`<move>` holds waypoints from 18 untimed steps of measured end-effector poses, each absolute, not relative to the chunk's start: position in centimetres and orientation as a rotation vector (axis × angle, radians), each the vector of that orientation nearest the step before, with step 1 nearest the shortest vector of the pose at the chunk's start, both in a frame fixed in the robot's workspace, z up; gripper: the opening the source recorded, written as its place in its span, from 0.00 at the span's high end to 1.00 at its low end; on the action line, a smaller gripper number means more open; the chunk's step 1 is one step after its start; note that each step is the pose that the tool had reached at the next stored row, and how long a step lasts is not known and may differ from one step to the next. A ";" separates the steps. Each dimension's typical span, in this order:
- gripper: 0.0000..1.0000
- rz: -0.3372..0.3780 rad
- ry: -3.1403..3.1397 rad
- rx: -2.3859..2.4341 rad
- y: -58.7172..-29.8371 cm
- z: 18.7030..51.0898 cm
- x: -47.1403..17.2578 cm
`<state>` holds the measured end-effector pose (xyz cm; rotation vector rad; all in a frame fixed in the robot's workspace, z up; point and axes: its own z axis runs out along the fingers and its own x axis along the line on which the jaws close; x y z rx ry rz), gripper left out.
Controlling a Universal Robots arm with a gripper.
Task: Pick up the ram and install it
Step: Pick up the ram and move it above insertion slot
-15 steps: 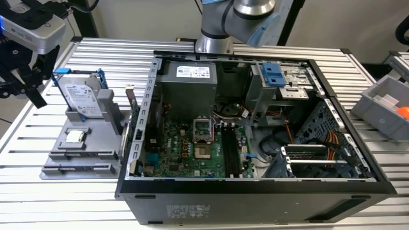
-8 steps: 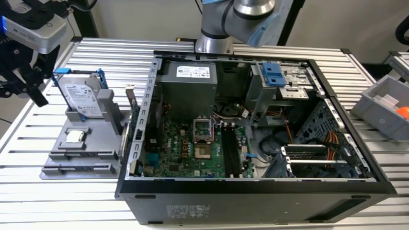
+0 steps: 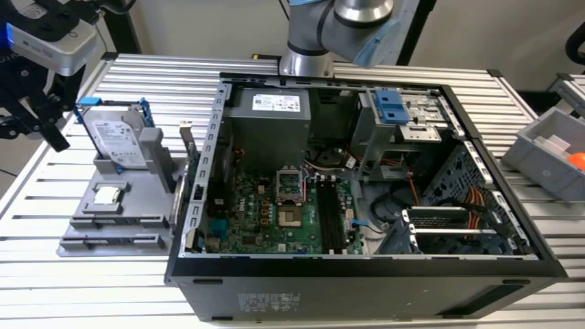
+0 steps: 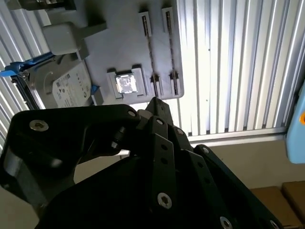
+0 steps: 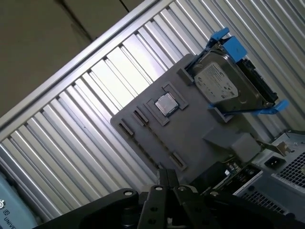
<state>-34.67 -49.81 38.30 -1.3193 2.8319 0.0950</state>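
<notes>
ram (image 3: 190, 161), thin, dark, on edge

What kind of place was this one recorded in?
Probably a robotics lab bench set up for computer assembly: an open desktop computer case sits on a slatted metal table, with a robot arm beyond it and a grey fixture holding a hard drive beside it.

Arm (image 3: 311, 34) base upright, gripper (image 5: 166, 174) pointing down, jaws closed, nothing btwn.

The hard drive (image 5: 228, 88) and the power box (image 3: 270, 120) have white stickers (image 5: 215, 82); their tiny print cannot be read.
</notes>
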 end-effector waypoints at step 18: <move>1.00 0.097 2.726 -1.536 -49.8 38.3 -34.7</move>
